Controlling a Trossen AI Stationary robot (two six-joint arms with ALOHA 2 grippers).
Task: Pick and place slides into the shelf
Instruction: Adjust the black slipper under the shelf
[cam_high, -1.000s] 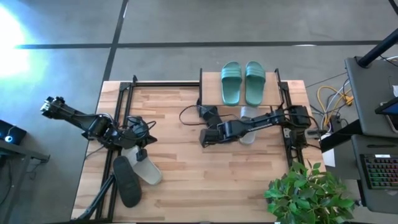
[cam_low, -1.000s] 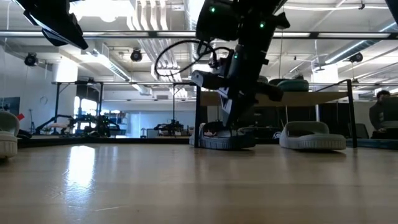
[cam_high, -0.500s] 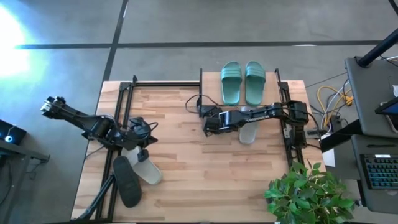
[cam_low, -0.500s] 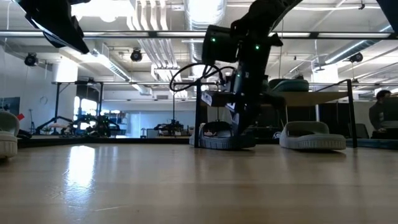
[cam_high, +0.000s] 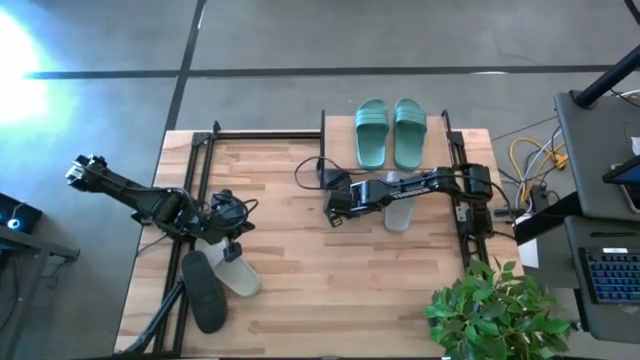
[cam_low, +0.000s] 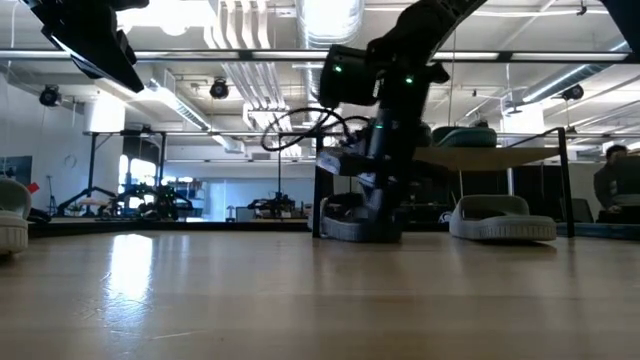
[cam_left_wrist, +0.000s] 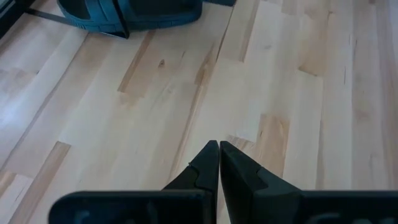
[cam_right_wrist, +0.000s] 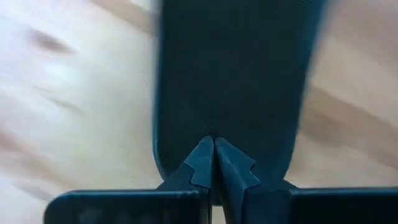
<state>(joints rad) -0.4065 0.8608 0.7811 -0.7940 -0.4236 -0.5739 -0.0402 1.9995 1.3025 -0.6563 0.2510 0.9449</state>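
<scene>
Two teal-green slides (cam_high: 390, 133) sit side by side on the shelf (cam_high: 436, 135) at the far edge of the surface (cam_high: 300, 280). A light grey slide (cam_high: 399, 212) lies under the right arm, just in front of the shelf. A black slide (cam_right_wrist: 230, 81) lies directly ahead of the right claw (cam_right_wrist: 213, 163), whose fingers are pressed together, holding nothing. The left claw (cam_left_wrist: 219, 163), fingers pinched together and empty, hangs over bare wood by a black slide (cam_high: 205, 290) and a grey slide (cam_high: 236, 272).
</scene>
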